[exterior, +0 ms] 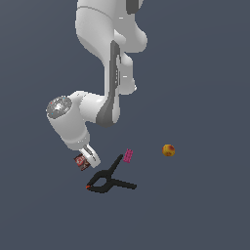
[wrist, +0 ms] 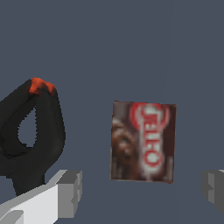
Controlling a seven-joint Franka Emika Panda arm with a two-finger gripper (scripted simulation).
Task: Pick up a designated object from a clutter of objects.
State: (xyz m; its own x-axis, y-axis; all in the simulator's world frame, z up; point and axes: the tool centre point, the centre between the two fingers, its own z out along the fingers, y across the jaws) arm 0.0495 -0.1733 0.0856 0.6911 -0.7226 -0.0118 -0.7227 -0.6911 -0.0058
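Fingers (wrist: 142,188) spread wide over the small flat brown-red packet (wrist: 143,142) lying on the grey table (wrist: 131,43), but could easily snag that black orange-tipped spring clamp (wrist: 30,135) right beside it.

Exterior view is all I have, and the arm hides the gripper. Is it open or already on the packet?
Observer: Open. In the wrist view the gripper has its fingers spread wide, and the packet lies in the span between them, untouched.
Operator: Gaps on both sides?
Observer: Yes, bare floor shows between the packet and each finger.
Operator: Clamp in the way?
Observer: The black clamp lies outside one finger, its orange tips well apart from the packet. I cannot tell whether it touches that finger.
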